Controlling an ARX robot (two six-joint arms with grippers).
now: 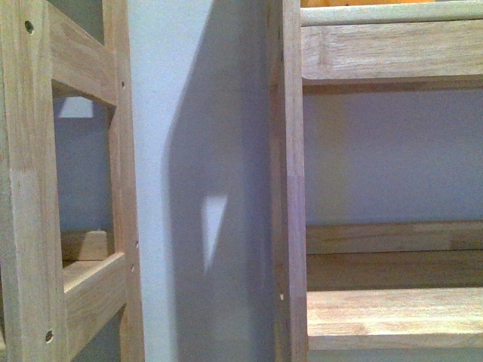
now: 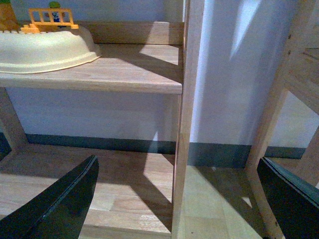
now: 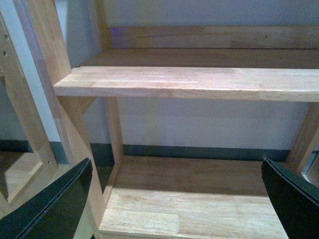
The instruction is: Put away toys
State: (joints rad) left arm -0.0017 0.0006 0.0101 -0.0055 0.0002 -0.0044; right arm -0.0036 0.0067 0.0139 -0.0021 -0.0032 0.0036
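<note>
Only one toy shows whole. A thin orange-yellow strip [image 1: 355,2] peeks over the top shelf board in the front view, too little of it to name. In the left wrist view a cream tub [image 2: 50,50] stands on a shelf with an orange plastic fence piece [image 2: 52,19] and a yellow-brown shape [image 2: 6,17] at its far side. My left gripper [image 2: 177,164] is open, its dark fingers [image 2: 65,199] spread either side of a shelf post, holding nothing. My right gripper [image 3: 176,162] is open too, above a bare lower shelf board [image 3: 199,199].
Two wooden shelf units stand against a pale wall, with a narrow gap [image 1: 204,188] between them. An upright post [image 2: 187,124] stands straight ahead of the left gripper. Ahead of the right gripper runs a middle shelf board [image 3: 189,82], with a side post [image 3: 50,59] beside it.
</note>
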